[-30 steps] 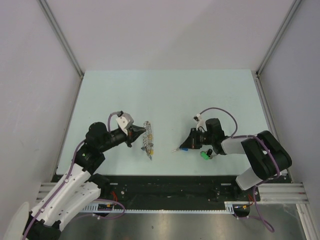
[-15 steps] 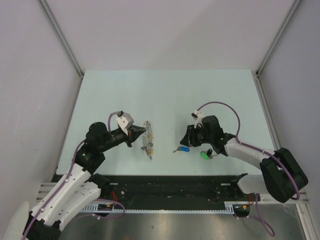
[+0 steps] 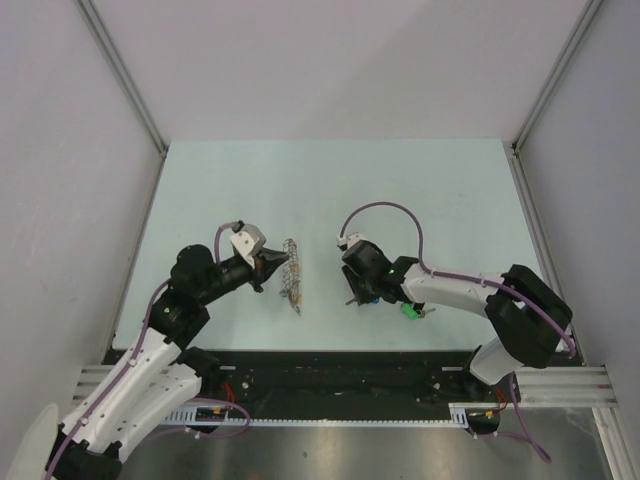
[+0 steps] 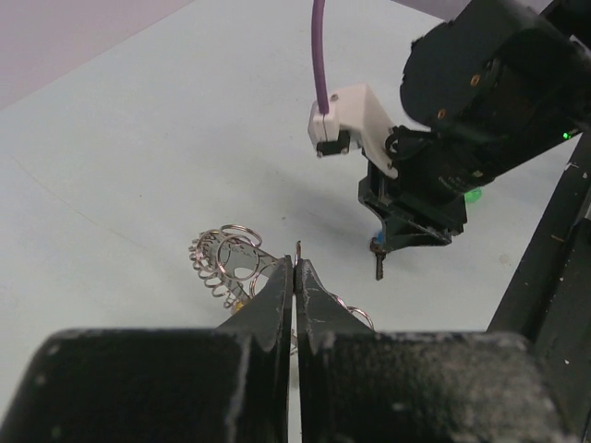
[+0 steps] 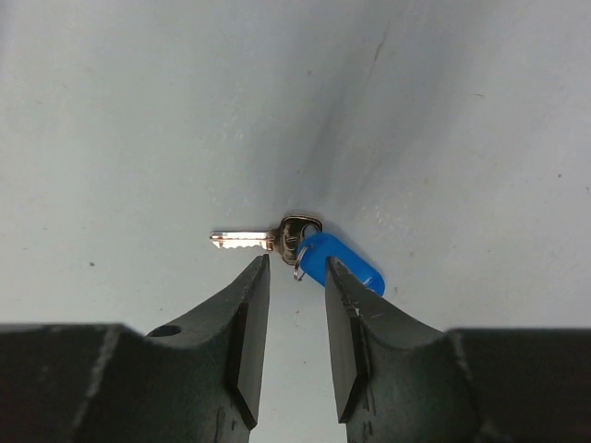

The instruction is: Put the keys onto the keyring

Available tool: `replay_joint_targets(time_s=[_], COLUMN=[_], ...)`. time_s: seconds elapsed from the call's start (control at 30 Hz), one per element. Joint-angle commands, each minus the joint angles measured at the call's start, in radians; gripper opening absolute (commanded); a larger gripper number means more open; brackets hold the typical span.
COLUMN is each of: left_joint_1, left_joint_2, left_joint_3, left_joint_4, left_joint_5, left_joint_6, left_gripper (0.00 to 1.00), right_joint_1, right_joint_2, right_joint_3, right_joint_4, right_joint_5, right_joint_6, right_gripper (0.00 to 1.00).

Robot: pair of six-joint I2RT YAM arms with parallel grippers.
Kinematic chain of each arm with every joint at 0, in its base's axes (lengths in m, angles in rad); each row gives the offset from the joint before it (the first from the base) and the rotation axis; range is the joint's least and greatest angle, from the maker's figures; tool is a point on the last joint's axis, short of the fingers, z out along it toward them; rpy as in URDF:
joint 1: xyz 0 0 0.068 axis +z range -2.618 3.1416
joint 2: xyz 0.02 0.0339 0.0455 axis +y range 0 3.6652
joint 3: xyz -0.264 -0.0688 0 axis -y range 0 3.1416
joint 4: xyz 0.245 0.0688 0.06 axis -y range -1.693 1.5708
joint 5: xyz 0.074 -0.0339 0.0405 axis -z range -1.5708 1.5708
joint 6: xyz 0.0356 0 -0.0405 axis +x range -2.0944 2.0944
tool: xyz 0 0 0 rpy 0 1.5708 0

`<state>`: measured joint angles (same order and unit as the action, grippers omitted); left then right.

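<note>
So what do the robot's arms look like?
Each arm has white shells on its long parts and black joints. The left arm and right arm both carry a purple cable and a small white block at the wrist. The jaws are two black, pointed fingers, like a beak.

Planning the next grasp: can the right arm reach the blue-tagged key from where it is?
Probably yes: the right gripper is open with the blue-tagged key lying just beyond its tips on the table, nothing between.
</note>
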<state>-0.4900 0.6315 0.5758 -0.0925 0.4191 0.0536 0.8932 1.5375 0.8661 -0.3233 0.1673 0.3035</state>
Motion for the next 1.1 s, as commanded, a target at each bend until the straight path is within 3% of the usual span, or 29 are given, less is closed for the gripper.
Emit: replay_joint_targets(time_s=[0.0,0.4,0.83,1.07], left_joint_1=[0.007,0.007,0.007,0.007], left_joint_2=[-0.026,-0.027,-0.023,-0.023], left_joint_3=[0.013,0.012,0.015,0.015], left_joint_4=[0.051,0.05,0.048,0.048], left_joint_5=[-0.019,-0.02,-0.019,-0.017], left_joint_6=[0.015,0.015,0.015,0.015], left_gripper=[0.01,0.0,0.0,0.0], right_joint_1=[0.035,0.085,0.112,0.112], right_joint_2=[0.07,0.162,0.171,0.194], right_joint_3=[0.076,0.146,0.182,0.186], right_joint_4=[-0.092,-0.126,-0.14,-0.141], right_joint_5=[0.132,0.192,0.225,0.221], right_joint_6=[-0.015,-0.033,-0.044,-0.043], right_gripper=[0.31,0.22,0.22,0.17])
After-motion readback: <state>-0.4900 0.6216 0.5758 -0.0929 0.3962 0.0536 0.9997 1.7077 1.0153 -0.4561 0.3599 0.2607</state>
